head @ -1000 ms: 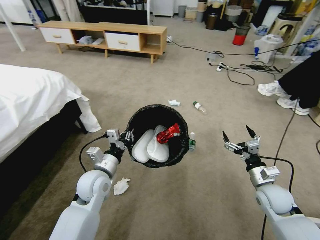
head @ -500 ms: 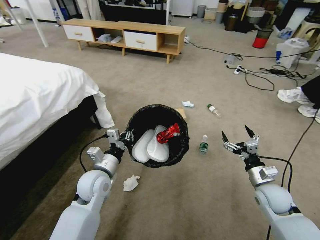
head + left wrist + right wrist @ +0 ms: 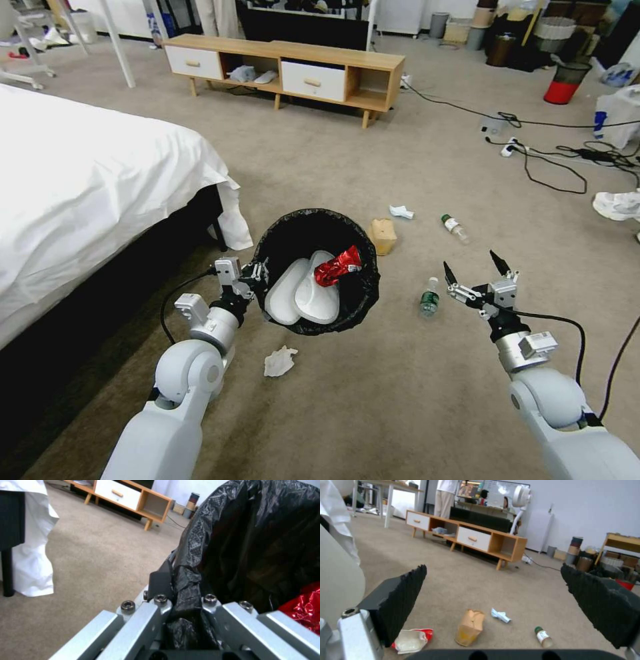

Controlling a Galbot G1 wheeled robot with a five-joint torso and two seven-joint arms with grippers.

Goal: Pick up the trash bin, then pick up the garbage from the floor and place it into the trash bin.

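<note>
My left gripper (image 3: 255,273) is shut on the rim of the trash bin (image 3: 300,219) and holds it off the carpet. In the left wrist view the gripper (image 3: 185,600) pinches the black liner (image 3: 260,542). Inside the bin lie a crushed red can (image 3: 337,265) and two flat white slippers (image 3: 297,297). On the floor around it are a green-labelled bottle (image 3: 430,299), a second bottle (image 3: 455,227), a brown paper bag (image 3: 383,235) and a white tissue (image 3: 280,361). My right gripper (image 3: 472,265) hangs open and empty, right of the near bottle. The right wrist view shows a red-white wrapper (image 3: 410,640), the bag (image 3: 470,627) and a bottle (image 3: 542,636).
A bed with a white sheet (image 3: 100,180) fills the left side. A low wooden cabinet (image 3: 287,63) stands at the back. Cables (image 3: 553,160) and a red-and-black mesh bin (image 3: 563,83) lie at the back right. A crumpled white scrap (image 3: 401,212) and a person's shoe (image 3: 617,203) are on the carpet.
The camera has swung left, so the floor, bed and cabinet slide right in the picture. The brown paper bag has come out from behind the bin. Both arms keep their pose.
</note>
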